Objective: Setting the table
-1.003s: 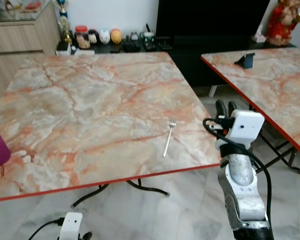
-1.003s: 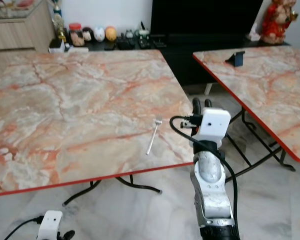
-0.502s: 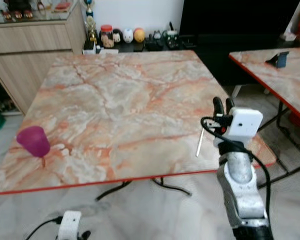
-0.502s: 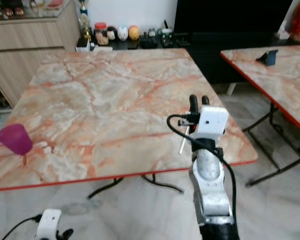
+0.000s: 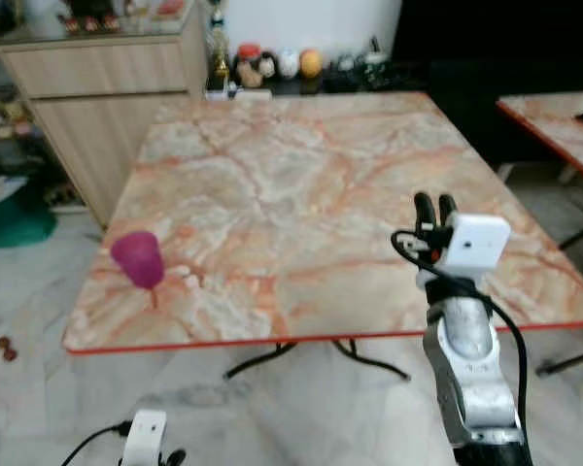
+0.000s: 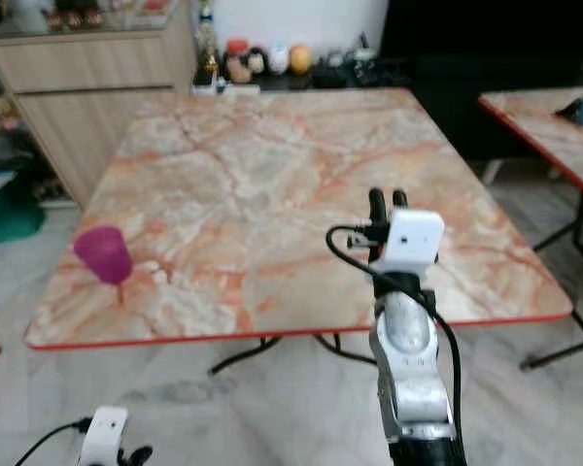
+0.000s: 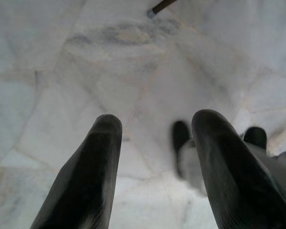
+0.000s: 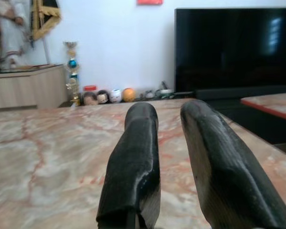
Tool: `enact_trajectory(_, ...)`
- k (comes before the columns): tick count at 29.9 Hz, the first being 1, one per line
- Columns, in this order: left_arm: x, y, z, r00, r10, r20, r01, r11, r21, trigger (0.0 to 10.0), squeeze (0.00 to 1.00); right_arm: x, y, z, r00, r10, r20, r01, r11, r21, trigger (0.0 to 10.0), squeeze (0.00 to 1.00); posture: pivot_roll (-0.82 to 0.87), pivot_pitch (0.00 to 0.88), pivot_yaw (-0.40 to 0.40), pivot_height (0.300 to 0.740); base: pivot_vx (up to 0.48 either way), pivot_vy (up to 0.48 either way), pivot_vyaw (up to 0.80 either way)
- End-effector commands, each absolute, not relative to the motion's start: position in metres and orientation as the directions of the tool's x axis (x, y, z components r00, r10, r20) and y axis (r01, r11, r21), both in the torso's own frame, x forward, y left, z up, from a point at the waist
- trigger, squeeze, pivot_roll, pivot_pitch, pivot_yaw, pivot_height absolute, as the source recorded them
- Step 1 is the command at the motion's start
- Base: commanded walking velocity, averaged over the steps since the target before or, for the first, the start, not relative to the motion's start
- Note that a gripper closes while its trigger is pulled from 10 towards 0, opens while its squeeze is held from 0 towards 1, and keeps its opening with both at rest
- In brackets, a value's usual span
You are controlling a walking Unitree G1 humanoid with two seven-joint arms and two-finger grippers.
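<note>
Now — key relation: purple cup point(image 5: 138, 257) is sitting far to the left of the right gripper point(image 5: 434, 202), well apart from it, with most of the table's width lying between them.
Cup's place: standing on the marble table point(image 5: 301, 175) at the middle left of the head views, close to the table's near left corner and its red edge.
Cup's axis: standing upright, so the long axis is running vertically; a sideways approach is looking likelier than one from above, as a judgement.
Right gripper: being held up in the right centre of the frame over the table's near right part, black fingers pointing up and away; in its wrist view the two fingers are sitting with a narrow gap and gripping nothing.
Left gripper point(image 7: 155, 124): hanging low, aiming at the pale tiled floor point(image 7: 62, 57), fingers spread wide and empty.
Nearer arm: left arm is lying on the cup's side of the frame but is sitting below table height — the right is raised but far off.
Cup's look: magenta, opaque, plain-walled, seeming to narrow toward the base; whether it is holding anything I cannot tell.
</note>
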State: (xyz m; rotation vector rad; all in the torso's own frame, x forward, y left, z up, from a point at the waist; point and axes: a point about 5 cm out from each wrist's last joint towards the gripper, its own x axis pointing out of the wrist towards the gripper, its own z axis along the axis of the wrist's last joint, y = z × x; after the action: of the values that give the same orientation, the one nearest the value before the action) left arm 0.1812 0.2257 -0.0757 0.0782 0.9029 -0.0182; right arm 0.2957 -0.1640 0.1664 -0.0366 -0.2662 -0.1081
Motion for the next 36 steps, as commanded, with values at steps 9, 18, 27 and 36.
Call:
enact_trajectory(9, 0.179, 0.227, -0.077, 0.607, 0.016, -0.794, 0.051, 0.997, 0.059, 10.0, 0.00, 0.297, -0.162, 0.169, 0.958, -0.098, 0.270, 0.102, 0.995, -0.001, 10.0, 0.00, 0.00, 0.000, -0.022, 0.740, 0.000, 0.000, 0.00)
enact_trajectory(18, 0.179, 0.227, -0.077, 0.604, 0.022, -0.797, 0.057, 0.996, 0.071, 10.0, 0.00, 0.294, -0.182, 0.167, 0.937, -0.234, 0.259, 0.235, 0.972, 0.028, 10.0, 0.00, -0.01, 0.000, -0.022, 0.740, 0.000, 0.000, 0.00)
enact_trajectory(27, 0.180, 0.227, -0.076, 0.601, 0.019, -0.799, 0.094, 0.991, 0.095, 10.0, 0.00, 0.296, -0.181, 0.168, 0.939, -0.226, 0.259, 0.231, 0.973, 0.014, 10.0, 0.00, -0.01, 0.000, -0.022, 0.740, 0.000, -0.051, 0.00)
enact_trajectory(36, 0.180, 0.227, -0.077, 0.599, 0.022, -0.800, 0.096, 0.990, 0.099, 10.0, 0.00, 0.296, -0.179, 0.167, 0.942, -0.216, 0.255, 0.222, 0.975, 0.008, 10.0, 0.00, 0.00, 0.000, -0.023, 0.740, 0.000, -0.476, 0.00)
